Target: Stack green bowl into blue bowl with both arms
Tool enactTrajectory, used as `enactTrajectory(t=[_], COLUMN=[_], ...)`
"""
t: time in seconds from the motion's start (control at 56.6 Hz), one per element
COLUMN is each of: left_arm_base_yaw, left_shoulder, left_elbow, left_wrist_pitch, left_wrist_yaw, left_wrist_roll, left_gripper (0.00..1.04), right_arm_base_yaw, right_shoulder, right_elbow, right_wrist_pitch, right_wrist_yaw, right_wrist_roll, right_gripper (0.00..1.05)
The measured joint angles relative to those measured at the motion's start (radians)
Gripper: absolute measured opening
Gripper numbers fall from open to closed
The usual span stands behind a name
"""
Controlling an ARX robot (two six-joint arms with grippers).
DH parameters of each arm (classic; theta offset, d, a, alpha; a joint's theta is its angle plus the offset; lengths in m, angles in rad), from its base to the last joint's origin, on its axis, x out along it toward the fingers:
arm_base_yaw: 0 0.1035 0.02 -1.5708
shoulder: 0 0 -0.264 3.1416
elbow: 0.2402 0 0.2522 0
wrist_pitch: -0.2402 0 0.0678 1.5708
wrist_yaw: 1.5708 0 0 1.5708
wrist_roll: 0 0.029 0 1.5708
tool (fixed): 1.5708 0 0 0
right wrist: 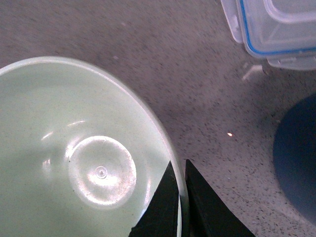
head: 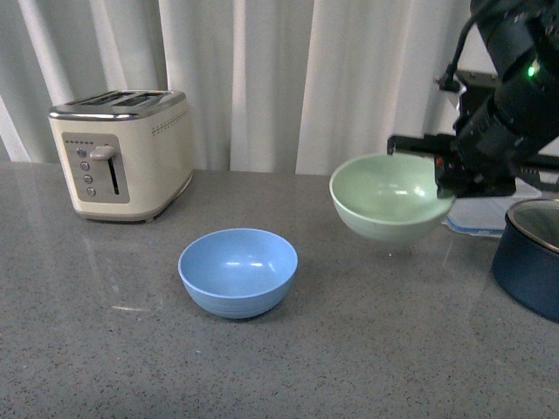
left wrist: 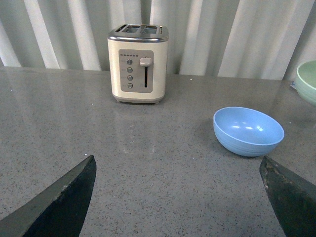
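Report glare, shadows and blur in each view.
Front view: soft, even light, with a faint shadow under the green bowl. Left wrist view: the glossy counter mirrors the toaster; fingers of the left end effector look dark and soft-edged. Right wrist view: bright glare on the green bowl's floor, counter slightly blurred.

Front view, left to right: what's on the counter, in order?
toaster → blue bowl → clear plastic container → navy pot
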Motion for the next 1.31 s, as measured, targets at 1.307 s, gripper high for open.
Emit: enactTrajectory(t=[1.307], left_arm_base_yaw=[0.000], left_shoulder=[0.000], left_elbow=[0.000], left_wrist_pitch=[0.000], left_wrist_yaw=[0.000], left_wrist_roll=[0.000], left_gripper=[0.98], right_arm_base_yaw=[0.277], right_shoulder=[0.190], right_elbow=[0.097], right_wrist_pitch=[0.117], right_wrist_yaw=[-0.039], right_wrist_roll=[-0.031], right_gripper=[0.39])
